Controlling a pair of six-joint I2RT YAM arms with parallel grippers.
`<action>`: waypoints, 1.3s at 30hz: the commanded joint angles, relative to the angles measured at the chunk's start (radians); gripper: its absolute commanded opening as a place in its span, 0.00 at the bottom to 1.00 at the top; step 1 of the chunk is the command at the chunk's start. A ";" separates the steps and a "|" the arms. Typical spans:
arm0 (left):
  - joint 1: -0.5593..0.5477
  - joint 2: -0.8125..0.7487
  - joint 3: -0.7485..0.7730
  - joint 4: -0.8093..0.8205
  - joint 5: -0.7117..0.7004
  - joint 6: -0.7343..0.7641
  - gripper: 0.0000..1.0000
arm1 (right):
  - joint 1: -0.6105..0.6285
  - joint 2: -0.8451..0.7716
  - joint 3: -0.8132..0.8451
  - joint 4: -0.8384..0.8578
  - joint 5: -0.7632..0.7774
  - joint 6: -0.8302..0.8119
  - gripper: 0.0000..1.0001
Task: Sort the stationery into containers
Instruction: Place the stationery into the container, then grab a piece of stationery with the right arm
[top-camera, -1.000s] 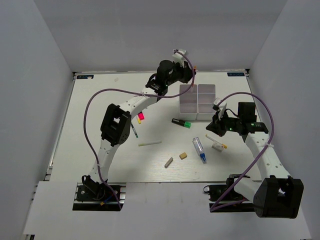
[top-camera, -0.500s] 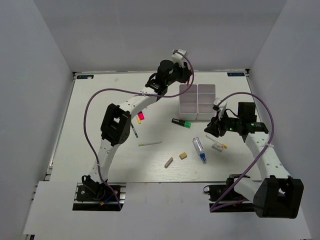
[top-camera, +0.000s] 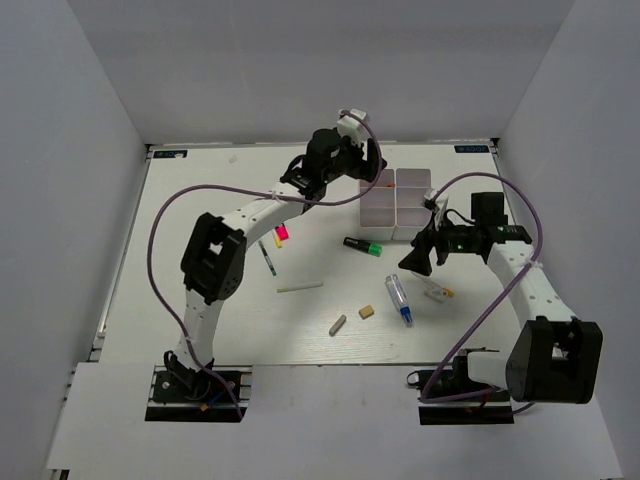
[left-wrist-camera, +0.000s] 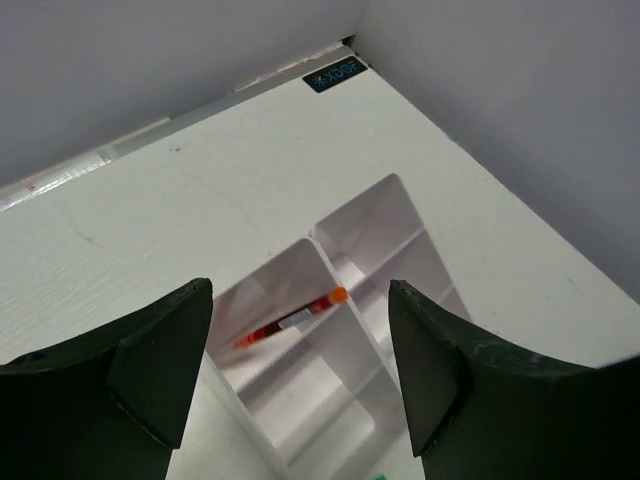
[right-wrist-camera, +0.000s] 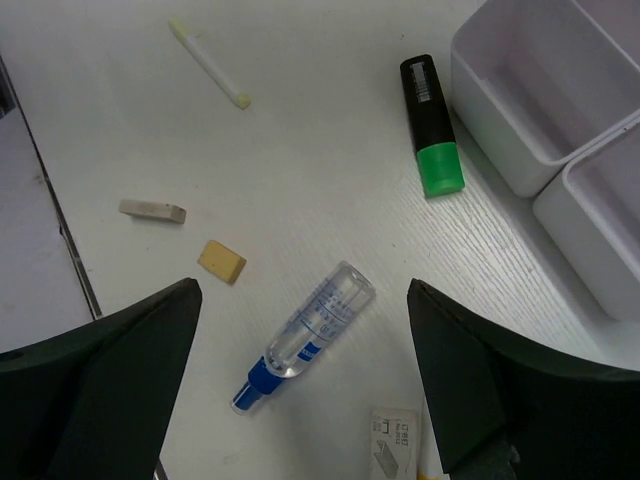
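The left jaws stand wide apart and hold nothing, hanging over the white box; directly below the gap between them an orange-tipped pen lies slanted in one compartment, one end propped against the divider, which suggests this arm's part of the sorting is done for that item and the jaws are apart because nothing is left to carry. The right jaws are likewise spread and empty, poised above the counter with the blue-tipped clear tube lying flat almost centred under the gap, probably the next pick, since the opening already straddles it. Beyond the tube, nearer the right-hand jaw, lies the green-ended marker, just beside the box wall. Towards the left-hand jaw sit the tan eraser and grey eraser, with the pale stick further out. A white eraser shows at the inner edge of the right-hand jaw. Well apart from both jaws, near the left arm's links, a pink-ended marker and thin pen wait unsorted, so most of the task remains
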 joint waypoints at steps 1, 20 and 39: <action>0.005 -0.280 -0.057 0.010 -0.025 -0.029 0.81 | 0.006 0.033 0.070 -0.038 -0.085 -0.013 0.88; 0.017 -1.483 -1.042 -0.943 -0.490 -0.728 1.00 | 0.718 0.541 0.603 0.157 0.513 0.344 0.45; 0.017 -1.715 -1.033 -1.317 -0.483 -0.891 0.96 | 0.944 1.116 1.156 0.241 0.938 0.637 0.50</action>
